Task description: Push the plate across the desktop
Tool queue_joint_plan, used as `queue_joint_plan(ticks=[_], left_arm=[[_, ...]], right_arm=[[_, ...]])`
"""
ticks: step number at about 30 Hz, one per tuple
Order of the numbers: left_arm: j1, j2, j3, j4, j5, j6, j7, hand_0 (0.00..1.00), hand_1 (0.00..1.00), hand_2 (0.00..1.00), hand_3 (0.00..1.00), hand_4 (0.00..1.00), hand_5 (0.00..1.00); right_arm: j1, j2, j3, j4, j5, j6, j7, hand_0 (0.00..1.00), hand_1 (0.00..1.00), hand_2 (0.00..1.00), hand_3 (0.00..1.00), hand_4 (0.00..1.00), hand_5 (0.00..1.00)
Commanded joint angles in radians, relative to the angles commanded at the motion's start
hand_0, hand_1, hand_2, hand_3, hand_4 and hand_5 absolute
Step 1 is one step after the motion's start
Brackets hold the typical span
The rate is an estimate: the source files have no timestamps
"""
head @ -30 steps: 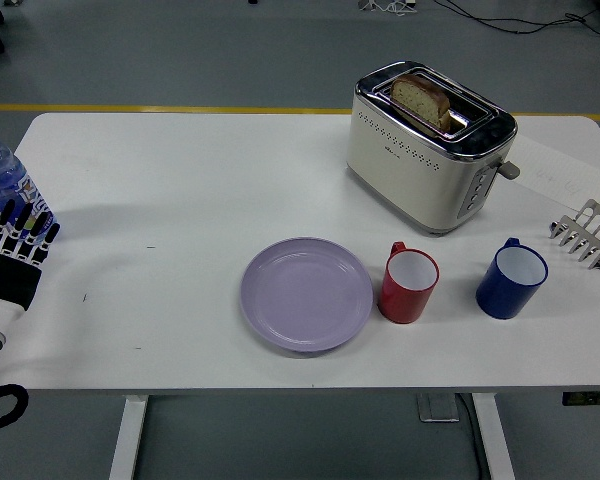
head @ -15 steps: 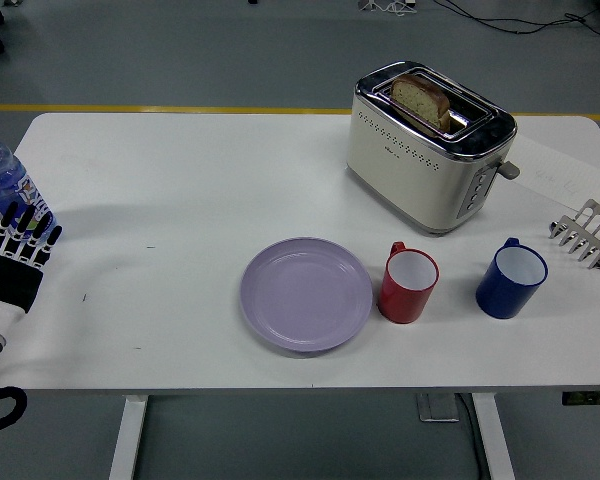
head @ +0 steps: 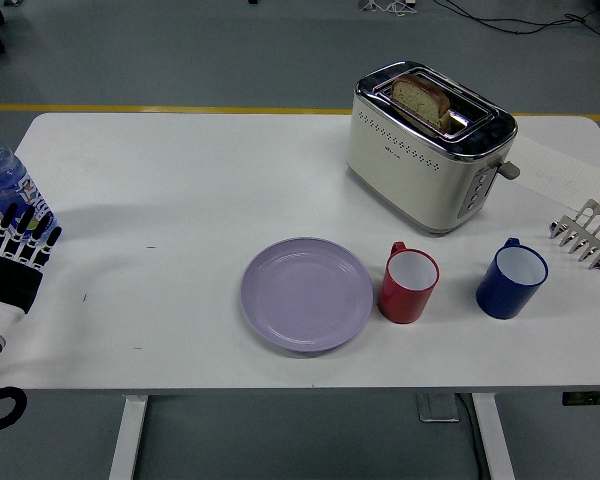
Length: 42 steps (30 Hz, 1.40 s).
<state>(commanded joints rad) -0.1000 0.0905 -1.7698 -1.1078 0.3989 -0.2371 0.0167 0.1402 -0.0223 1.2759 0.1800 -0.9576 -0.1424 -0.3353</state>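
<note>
A round lilac plate (head: 306, 293) lies empty on the white table (head: 180, 180), near its front edge and about midway across. My left hand (head: 16, 255) is at the far left edge of the table, fingers straight and spread, holding nothing. It is well apart from the plate, with bare table between them. My right hand is out of view.
A red mug (head: 409, 284) stands right next to the plate's right rim. A blue mug (head: 511, 278) stands further right. A cream toaster (head: 427, 143) with bread in it stands behind them. A metal toast rack (head: 586, 234) is at the right edge, a water bottle (head: 2, 180) at the left edge.
My left hand has shifted very slightly at the table's left edge. The plate and the other things have not moved.
</note>
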Motion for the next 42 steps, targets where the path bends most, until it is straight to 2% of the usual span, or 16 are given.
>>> queue_joint_plan(ticks=[42], left_arm=[[0.012,-0.001,0.023,0.016,0.007,-0.001,0.006,0.552,0.672,0.683,0.668,0.526,0.998]], right_arm=[[-0.008,-0.001,-0.004,0.0,-0.002,-0.001,-0.002,0.514,0.477,0.579,0.543,0.167,0.316]])
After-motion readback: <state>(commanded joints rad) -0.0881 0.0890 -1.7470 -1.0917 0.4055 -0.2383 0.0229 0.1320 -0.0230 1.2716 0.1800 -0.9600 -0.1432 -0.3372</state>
